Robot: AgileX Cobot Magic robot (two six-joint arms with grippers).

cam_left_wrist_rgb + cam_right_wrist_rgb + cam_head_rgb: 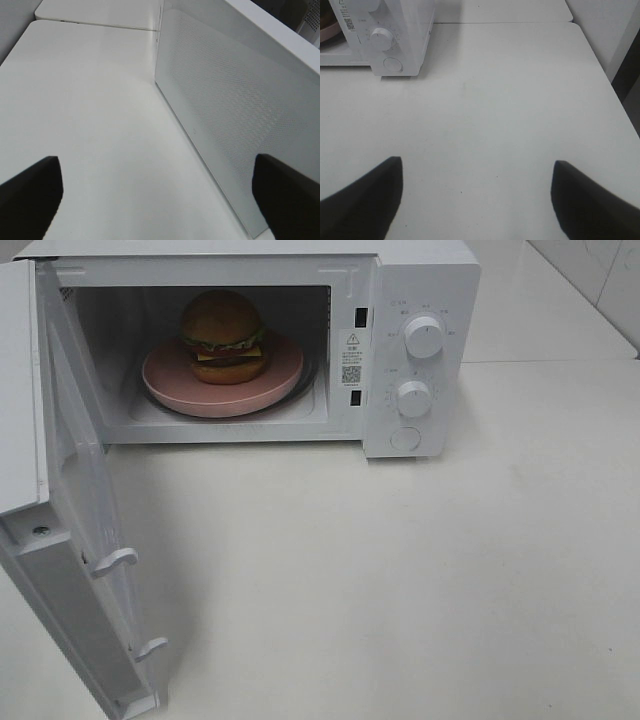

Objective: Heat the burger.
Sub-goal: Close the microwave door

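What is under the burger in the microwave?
The burger sits on a pink plate in the open microwave. The plate's middle is covered by the burger, and the plate hides most of what lies beneath it.

Your left gripper (159, 200) is sitting wide open, its two dark fingers (30, 195) showing far apart and gripping nothing. Your right gripper (476, 200) is doing the same, with fingers (592, 200) spread wide and nothing between them. Both claws are tilting downward and forward, hanging free and touching nothing below them.
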